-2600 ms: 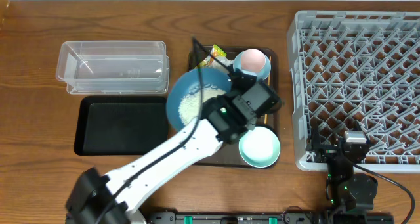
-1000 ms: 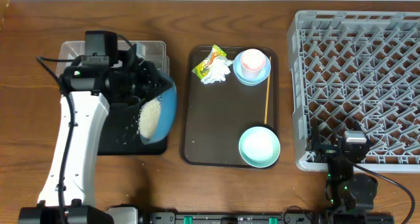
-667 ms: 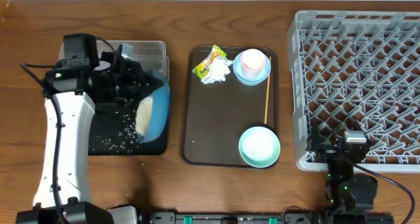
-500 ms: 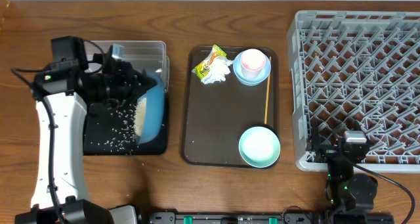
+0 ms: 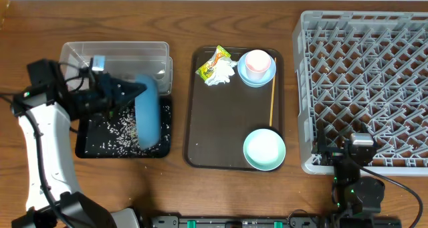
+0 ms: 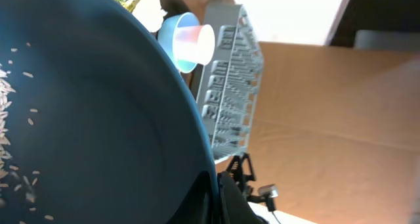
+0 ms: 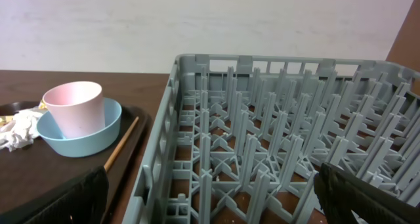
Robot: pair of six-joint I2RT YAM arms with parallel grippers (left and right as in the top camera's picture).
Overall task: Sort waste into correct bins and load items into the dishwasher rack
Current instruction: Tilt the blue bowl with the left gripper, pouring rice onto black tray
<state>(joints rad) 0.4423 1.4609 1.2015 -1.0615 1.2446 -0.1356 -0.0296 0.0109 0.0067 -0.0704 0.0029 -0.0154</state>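
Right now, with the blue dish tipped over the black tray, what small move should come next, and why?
Probably a short shake in place. The left gripper holds the blue dish on edge over the black tray, where most rice lies, but a few grains cling inside it.

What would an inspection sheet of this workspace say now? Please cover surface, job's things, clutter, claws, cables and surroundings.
Surface: wooden table, carrying a brown tray.
Job's things: dish tipped on edge over black tray; rice scattered in that tray, a few grains on the dish; tub looks empty; wrapper, tissue, stick, cup inside a bowl and a second bowl on the brown tray; nothing seen in rack.
Clutter: nothing seen.
Claws: left claw shut on dish; right claw open, holding nothing.
Cables: black cable by the left claw; another by the right claw.
Surroundings: pale wall behind the rack.
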